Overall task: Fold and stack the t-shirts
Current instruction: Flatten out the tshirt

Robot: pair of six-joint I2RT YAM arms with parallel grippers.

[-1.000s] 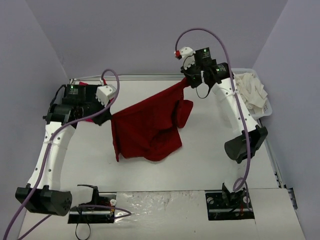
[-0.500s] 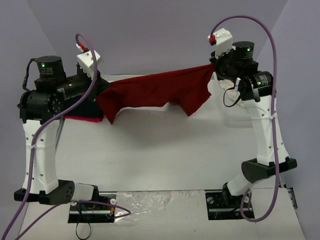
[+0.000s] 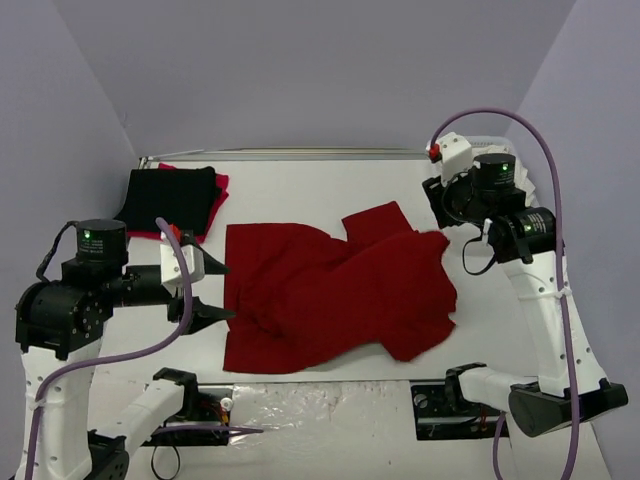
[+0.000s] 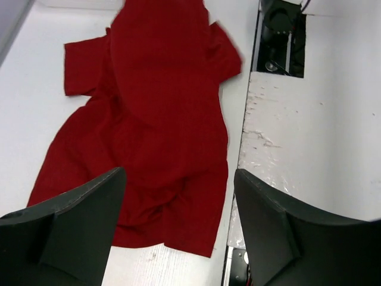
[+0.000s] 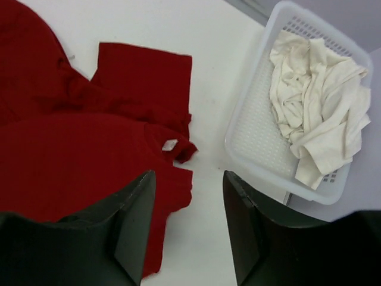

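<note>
The left gripper [image 3: 208, 289] holds nothing. Its two fingers stand wide apart, above the table [image 3: 300, 195] and clear of the cloth. The dark red t-shirt [image 3: 330, 295] lies directly beneath and ahead of those fingers, spread loosely on the table and rumpled rather than flat. In the left wrist view the shirt runs away from the gap between the fingers, with one short sleeve [image 4: 83, 62] out beyond the left-hand finger and another [image 4: 225, 53] beyond the right-hand one. The hem nearest the gripper is bunched into soft folds.

The right gripper [image 5: 189, 179] is also empty, with its fingers spread and raised above the table. Just beyond the tip of its left-hand finger lies the shirt's neck opening with a small white neck label [image 5: 170, 145]. A sleeve [image 5: 146, 74] lies flat a little farther ahead. Ahead of the right-hand finger and off to that side stands a white lattice basket [image 5: 247, 140], apart from the dark red shirt. A crumpled cream-white t-shirt [image 5: 309, 107] lies heaped in its far half.

In the top view a folded black t-shirt [image 3: 170, 198] lies well behind and to the outer side of the left gripper, at the far left of the table. It rests on a bright red t-shirt [image 3: 221, 186], which seems to be folded too, though only its edges show. This pile is near the dark red shirt but does not touch it.
</note>
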